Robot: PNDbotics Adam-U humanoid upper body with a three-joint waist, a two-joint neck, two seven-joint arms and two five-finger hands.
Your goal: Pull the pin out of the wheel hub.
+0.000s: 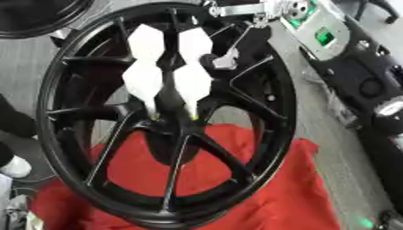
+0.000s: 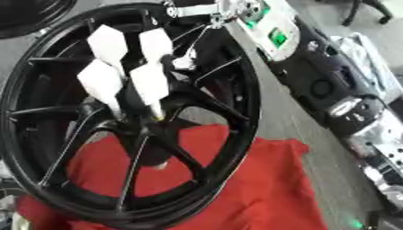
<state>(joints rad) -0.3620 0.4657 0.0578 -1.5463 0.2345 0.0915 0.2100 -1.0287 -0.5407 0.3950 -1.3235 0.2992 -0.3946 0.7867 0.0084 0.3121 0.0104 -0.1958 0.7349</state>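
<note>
Grey flooring [image 1: 319, 130] runs under and behind the work, and a crumpled red cloth [image 1: 267, 188] lies on it as a pad. On that cloth lies the large black spoked wheel [image 1: 47, 112], roughly flat, with its black wheel hub [image 1: 175, 126] near the middle of both views. Just above the hub sit four white, diamond-shaped faceted pieces [image 1: 145, 81] in two columns. The lower pair narrows into thin stems whose yellowish tips meet the hub's upper edge. I take these for the pin or its handle, though the views do not settle what they are. They appear seated against the hub, so my judgement is that the pull itself is not done. Above and to the right of the hub, beside the white pieces, a small silver and black part shows against the spokes, which looks like the robot's right hand [image 1: 222, 60]. Whether its fingers are curled round anything or spread I cannot tell, since black fingers would be lost against the black spokes. Farther out from the hub, the black and silver right arm with green lights [image 1: 319, 29] comes in from the upper right corner. The left hand shows in neither view. Judging by this, the reach to the hub is made; gripping and drawing the pin clear remain.
</note>
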